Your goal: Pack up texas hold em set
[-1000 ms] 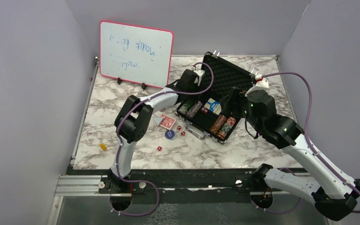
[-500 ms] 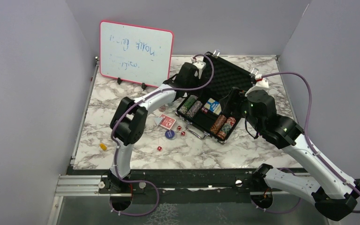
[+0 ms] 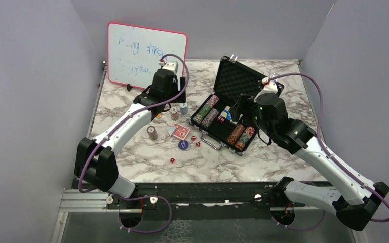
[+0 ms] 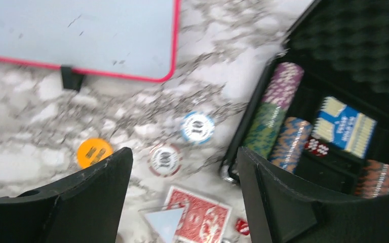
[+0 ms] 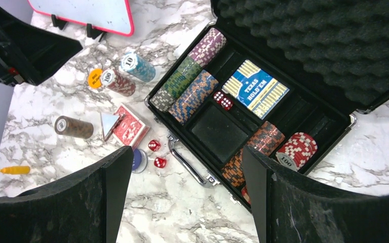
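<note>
**A:** While we look from above, where does the set stand?

**B:** The black case [image 3: 240, 81] lies open toward two o'clock of the worktop [image 3: 223, 164], with chip rows [image 3: 206, 115] already lying inside. Loose pieces wait at its nine o'clock: a brown chip stack [image 3: 152, 132], the red-backed cards [image 3: 181, 131], a blue button [image 3: 183, 145] and red dice [image 3: 193, 138].

**A:** And the arms?

**B:** The left gripper [image 3: 171, 103] hangs near the whiteboard [image 3: 147, 58], at eleven o'clock of the cards. The right gripper [image 3: 240, 109] hovers over the case, probably so that its camera looks down on the compartments.

**A:** What does the left wrist show?

**B:** Its jaws stand spread with nothing between them. Below lie a blue-and-white stack [image 4: 198, 127], a red-and-white stack [image 4: 164, 160] at its eight o'clock, and an orange button [image 4: 94, 151] at nine o'clock of that. I judge the wide spread suits taking a stack by its sides.

**A:** The right wrist?

**B:** Released too, holding nothing. Under it a blue card box [image 5: 256, 88] sits mid-case, with packed dice [image 5: 224, 100] at its nine o'clock. An empty compartment [image 5: 218, 131] at seven o'clock is, I guess, meant for the loose cards. The metal handle [image 5: 187, 167] faces the loose pieces, so each must be lifted over the front wall.
</note>
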`<state>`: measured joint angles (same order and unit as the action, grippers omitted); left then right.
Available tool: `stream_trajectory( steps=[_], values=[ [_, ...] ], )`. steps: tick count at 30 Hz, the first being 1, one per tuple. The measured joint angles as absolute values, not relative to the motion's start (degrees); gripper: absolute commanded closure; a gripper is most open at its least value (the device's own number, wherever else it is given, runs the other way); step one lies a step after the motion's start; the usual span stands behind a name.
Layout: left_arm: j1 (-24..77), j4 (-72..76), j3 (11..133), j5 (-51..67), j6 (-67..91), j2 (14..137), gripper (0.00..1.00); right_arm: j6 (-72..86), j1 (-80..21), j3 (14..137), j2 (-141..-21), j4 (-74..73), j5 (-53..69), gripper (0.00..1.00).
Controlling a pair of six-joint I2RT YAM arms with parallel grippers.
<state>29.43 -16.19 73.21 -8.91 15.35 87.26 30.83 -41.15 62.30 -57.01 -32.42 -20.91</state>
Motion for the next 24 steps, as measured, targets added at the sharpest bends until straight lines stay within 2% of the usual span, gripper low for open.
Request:
stream_trajectory(
  steps=[8,17,19,21,24],
  values=[
    [23.18,-18.7,63.09,-6.02,16.21,84.51,0.28,32.77,-41.15,62.15,-59.94,-30.5,-18.0,0.19],
    [22.87,-15.73,67.26,2.26,12.27,91.48,0.33,36.69,-41.15,59.07,-61.34,-29.41,-15.57,0.19],
    [22.9,-15.55,67.75,2.55,11.68,92.62,0.36,37.3,-41.12,58.61,-61.45,-29.39,-15.51,0.19],
    [22.87,-15.68,67.79,2.44,11.25,93.17,0.45,37.69,-41.12,58.54,-61.58,-29.36,-15.49,0.2],
    [22.87,-16.03,67.75,1.89,10.52,93.38,0.48,38.04,-41.12,58.54,-61.93,-29.17,-15.46,0.26]
  ],
)
